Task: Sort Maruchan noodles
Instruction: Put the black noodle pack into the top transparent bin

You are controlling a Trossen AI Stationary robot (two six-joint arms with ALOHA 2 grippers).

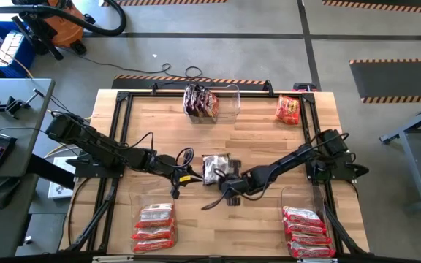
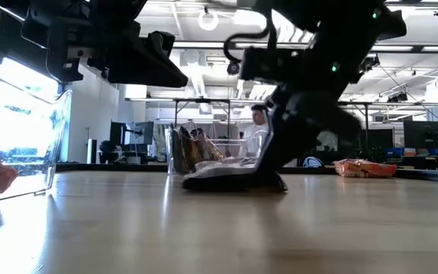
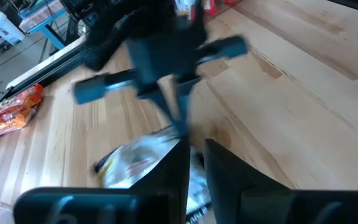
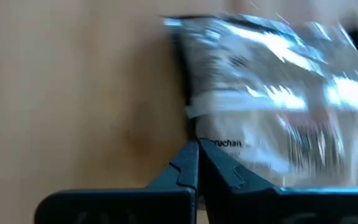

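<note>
Near the middle of the surface a dark silver Maruchan packet point(image 1: 215, 169) lies flat, the right gripper point(image 4: 197, 163) pressing closed fingers at its edge, seemingly to pinch it for sorting, while the left gripper point(image 1: 183, 177) waits just beside, fingers nearly shut, holding nothing.

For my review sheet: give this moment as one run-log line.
right gripper: shut, tip at edge of silver packet mid-table | left gripper: beside it, holds nothing visible | bin: dark packets inside

Two black, multi-jointed metal arms point(image 1: 101, 146) with looping black cables; dark, tapered two-finger grippers point(image 4: 197, 163); small green indicator light at 2 o'clock.
</note>
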